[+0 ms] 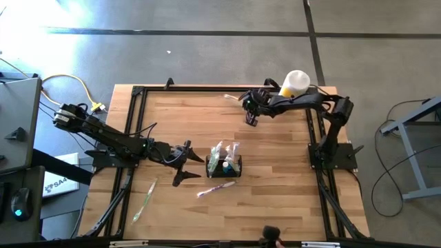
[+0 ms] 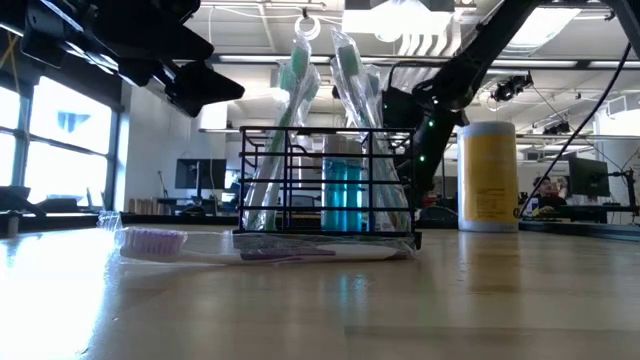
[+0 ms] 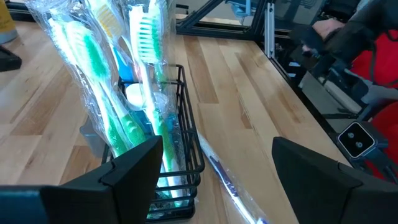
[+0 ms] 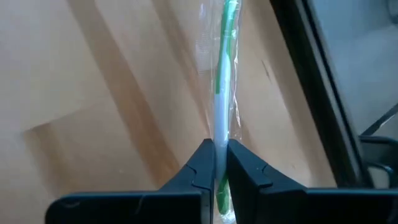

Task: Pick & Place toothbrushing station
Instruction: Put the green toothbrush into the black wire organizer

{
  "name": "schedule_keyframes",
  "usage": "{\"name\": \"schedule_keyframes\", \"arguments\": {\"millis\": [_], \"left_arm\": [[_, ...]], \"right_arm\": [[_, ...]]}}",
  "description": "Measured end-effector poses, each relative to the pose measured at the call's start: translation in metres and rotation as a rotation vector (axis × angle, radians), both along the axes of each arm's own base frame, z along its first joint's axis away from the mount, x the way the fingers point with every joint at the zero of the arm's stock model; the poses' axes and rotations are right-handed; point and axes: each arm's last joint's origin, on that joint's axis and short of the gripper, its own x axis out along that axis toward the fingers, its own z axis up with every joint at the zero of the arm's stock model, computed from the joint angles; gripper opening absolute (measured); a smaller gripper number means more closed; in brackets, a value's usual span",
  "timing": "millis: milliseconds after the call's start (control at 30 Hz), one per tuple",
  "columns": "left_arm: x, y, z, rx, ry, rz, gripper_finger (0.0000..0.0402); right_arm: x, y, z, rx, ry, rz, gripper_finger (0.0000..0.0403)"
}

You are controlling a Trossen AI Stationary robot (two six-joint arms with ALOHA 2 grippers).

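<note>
Rack: the black wire toothbrush rack (image 1: 224, 167) stands upright near the middle of the wooden counter (image 1: 275, 172).
Contents: wrapped green toothbrushes (image 3: 102, 93) lean out of the rack, beside a blue tube (image 2: 340, 195).
Beside it: a wrapped purple toothbrush (image 1: 216, 188) lies flat just in front of the rack; a green one (image 1: 144, 200) lies well apart, toward the left front.
Left pincer: the left pincer (image 1: 185, 165) hovers just left of the rack, fingers spread, holding nothing.
Right pincer: the right pincer (image 4: 220, 165) is at the far right of the counter, clenched on a wrapped green toothbrush (image 4: 222, 87).
Bottle: a yellow bottle (image 2: 490, 176) stands by the far right edge.
</note>
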Motion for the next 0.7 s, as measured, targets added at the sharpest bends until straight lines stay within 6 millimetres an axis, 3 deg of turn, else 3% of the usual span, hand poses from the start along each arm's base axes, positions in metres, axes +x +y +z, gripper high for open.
{"name": "schedule_keyframes", "arguments": {"millis": [333, 700], "left_arm": [[0.000, 0.000, 0.000, 0.000, 0.000, 0.000, 0.0297], [0.000, 0.000, 0.000, 0.000, 0.000, 0.000, 0.0297]], "right_arm": [[0.000, 0.025, 0.033, -0.147, 0.045, -0.027, 0.0015], [-0.021, 0.067, 0.094, -0.289, -0.009, -0.068, 0.0015]]}}
